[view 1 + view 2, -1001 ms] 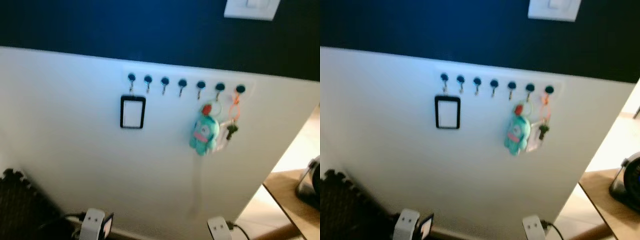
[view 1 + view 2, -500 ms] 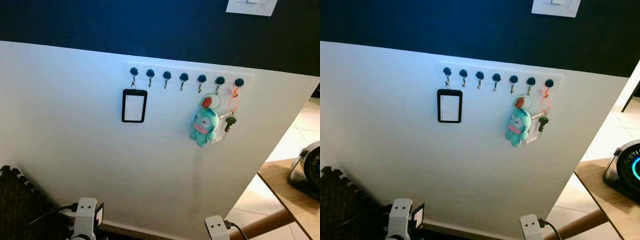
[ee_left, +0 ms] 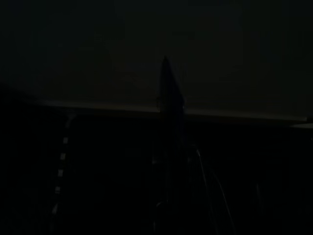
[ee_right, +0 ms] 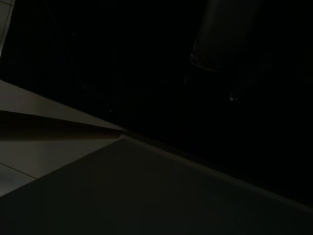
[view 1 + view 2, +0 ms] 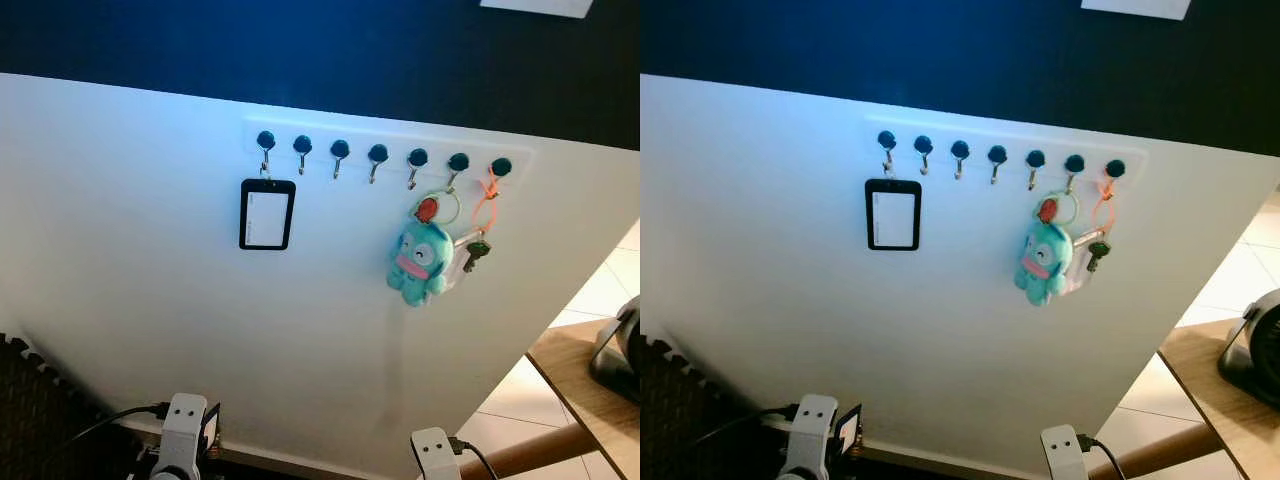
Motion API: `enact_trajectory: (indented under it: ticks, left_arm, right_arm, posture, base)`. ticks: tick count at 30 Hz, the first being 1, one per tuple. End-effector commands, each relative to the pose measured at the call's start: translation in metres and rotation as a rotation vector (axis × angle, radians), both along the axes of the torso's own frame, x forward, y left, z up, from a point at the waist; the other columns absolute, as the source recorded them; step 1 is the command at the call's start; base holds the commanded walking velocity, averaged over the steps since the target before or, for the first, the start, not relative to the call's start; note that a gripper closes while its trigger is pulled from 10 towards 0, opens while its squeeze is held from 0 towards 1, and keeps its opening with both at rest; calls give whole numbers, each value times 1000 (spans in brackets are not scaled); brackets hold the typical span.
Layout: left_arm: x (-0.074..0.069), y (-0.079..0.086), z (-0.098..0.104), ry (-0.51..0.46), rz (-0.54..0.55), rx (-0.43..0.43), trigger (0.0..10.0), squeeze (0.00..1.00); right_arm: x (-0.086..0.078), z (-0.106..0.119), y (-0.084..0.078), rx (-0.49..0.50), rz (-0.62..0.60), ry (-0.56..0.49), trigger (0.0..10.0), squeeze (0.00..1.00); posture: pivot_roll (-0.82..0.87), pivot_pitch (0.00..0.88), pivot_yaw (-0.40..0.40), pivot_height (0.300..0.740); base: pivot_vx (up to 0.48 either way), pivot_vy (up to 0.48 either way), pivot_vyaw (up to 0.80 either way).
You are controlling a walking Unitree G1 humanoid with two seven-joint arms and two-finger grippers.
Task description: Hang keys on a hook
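A white rail of several black-knobbed hooks (image 5: pixel 380 152) is fixed to the white wall panel. A black badge holder (image 5: pixel 266 214) hangs from the leftmost hook. On the second hook from the right hangs a key ring with a teal plush toy (image 5: pixel 421 262). An orange loop (image 5: pixel 488 205) on the rightmost hook carries a dark key (image 5: pixel 476 252). The hooks between them are bare. Both arms hang low: the left arm (image 5: pixel 184 440) and the right arm (image 5: pixel 435 455) show their white tops at the bottom edge. Both wrist views are very dark.
The wall above the white panel is dark blue, with a white switch plate (image 5: pixel 535 5) at the top. A black foam mat (image 5: pixel 30 400) lies at lower left. A wooden table (image 5: pixel 590 390) with a dark round appliance (image 5: pixel 622 350) stands at right, over pale floor tiles (image 5: pixel 600 290).
The whole picture has sharpened and shifted a little, so the camera moved; the rail now sits slightly nearer. The hanging things have not changed; the left arm has moved a little.
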State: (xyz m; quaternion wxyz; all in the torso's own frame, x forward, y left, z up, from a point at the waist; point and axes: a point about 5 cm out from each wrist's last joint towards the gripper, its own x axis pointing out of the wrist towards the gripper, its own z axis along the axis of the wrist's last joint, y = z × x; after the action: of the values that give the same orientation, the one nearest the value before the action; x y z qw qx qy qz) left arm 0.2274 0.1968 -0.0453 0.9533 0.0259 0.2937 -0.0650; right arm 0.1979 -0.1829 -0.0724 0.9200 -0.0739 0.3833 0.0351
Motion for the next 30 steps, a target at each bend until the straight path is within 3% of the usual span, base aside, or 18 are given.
enact_trajectory:
  ticks: [1, 6, 20, 30]
  left_arm:
    - [-2, -5, -2, 6, -18, -8, 10000, 0]
    - [-2, -5, -1, 2, -26, -3, 10000, 0]
    - [-2, -9, 2, -36, -116, 3, 10000, 0]
    - [-4, -14, 1, -36, -179, 21, 10000, 0]
  right_arm:
    - [-5, -3, -1, -2, -5, 18, 10000, 0]
    - [-5, -2, -1, -2, -6, 17, 10000, 0]
    - [-5, -3, 1, 1, -6, 18, 10000, 0]
    - [-8, -4, 1, 0, -9, 23, 10000, 0]
  posture:
    - [98, 30, -47, 740]
    - [100, 31, -47, 740]
    - [100, 34, -47, 740]
    - [101, 35, -45, 740]
  base:
    - [0, 480, 0]
    - [0, 467, 0]
    - [0, 0, 0]
    - [0, -480, 0]
